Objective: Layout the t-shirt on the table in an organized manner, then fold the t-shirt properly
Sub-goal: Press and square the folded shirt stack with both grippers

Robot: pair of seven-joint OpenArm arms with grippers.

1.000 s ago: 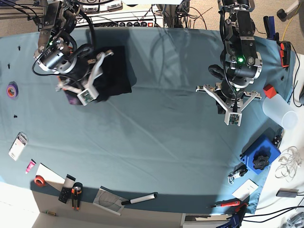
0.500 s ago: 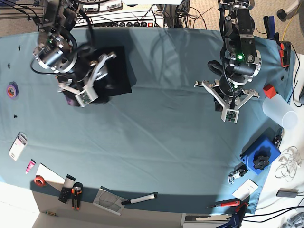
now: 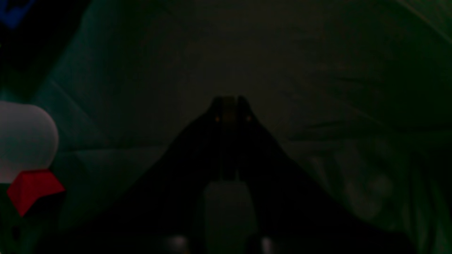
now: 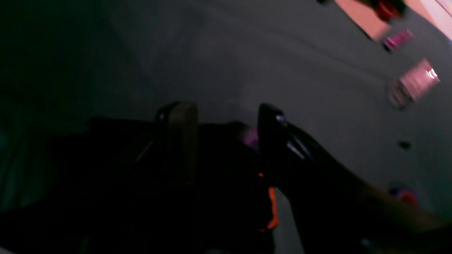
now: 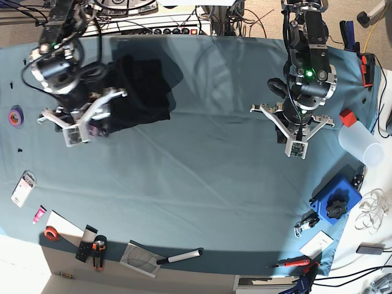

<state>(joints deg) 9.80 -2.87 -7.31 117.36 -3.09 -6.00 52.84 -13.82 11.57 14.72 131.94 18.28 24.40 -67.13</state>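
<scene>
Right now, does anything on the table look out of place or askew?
Yes: the t-shirt sits as a folded dark bundle far to one side of the table, under the right pincer, with its lower corner lying unevenly. Small tools ring the table edges; nothing looks spilled or damaged.

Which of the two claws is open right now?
The right gripper, over the black t-shirt, has its fingers spread apart. The left gripper is shut, fingers pressed together above bare table.

We cannot read the print on the t-shirt [image 5: 138, 92], folded and partly covered by the right tool [image 5: 79, 125]. Both wrist views are dark; the purple object [image 4: 402, 194] at the desk's [image 5: 196, 184] edge stays blurred.
</scene>
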